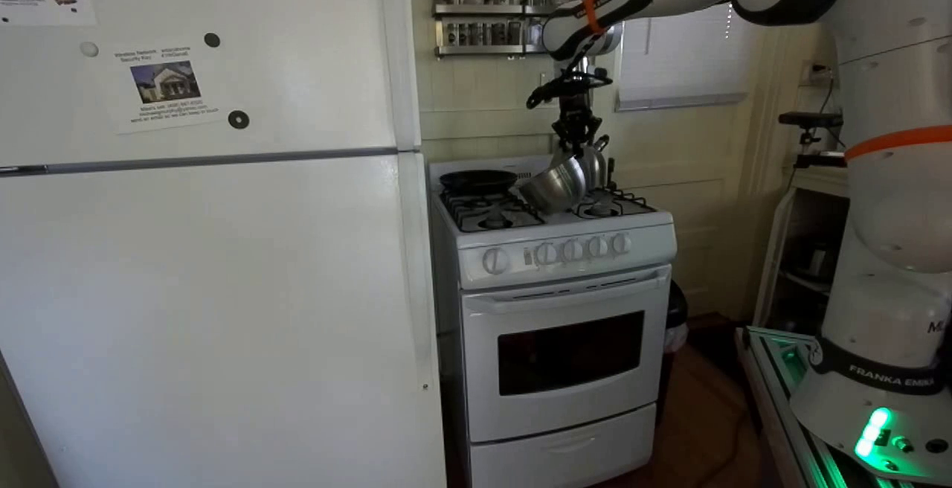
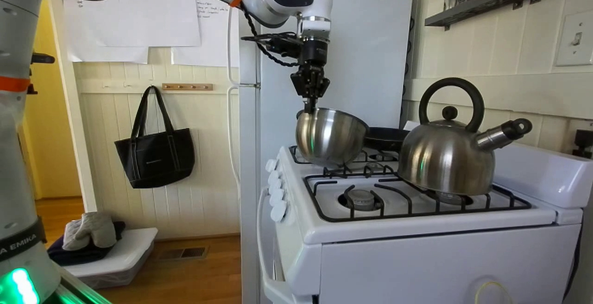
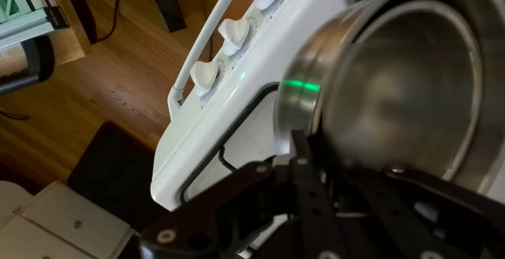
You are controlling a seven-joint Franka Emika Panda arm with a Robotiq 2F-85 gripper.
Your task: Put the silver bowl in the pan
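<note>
Big white gas stove (image 2: 431,262) here, shallow round black pan (image 1: 478,183) sitting toward the back. Shiny round steel bowl (image 2: 330,139) is tilted over the stove near the pan, and the black two-fingered gripper (image 2: 309,108) is clamped onto its rim.

Pan (image 2: 384,139) partly hidden behind silver bowl (image 2: 330,136)

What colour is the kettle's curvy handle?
Black; the handle shows best in an exterior view.
</note>
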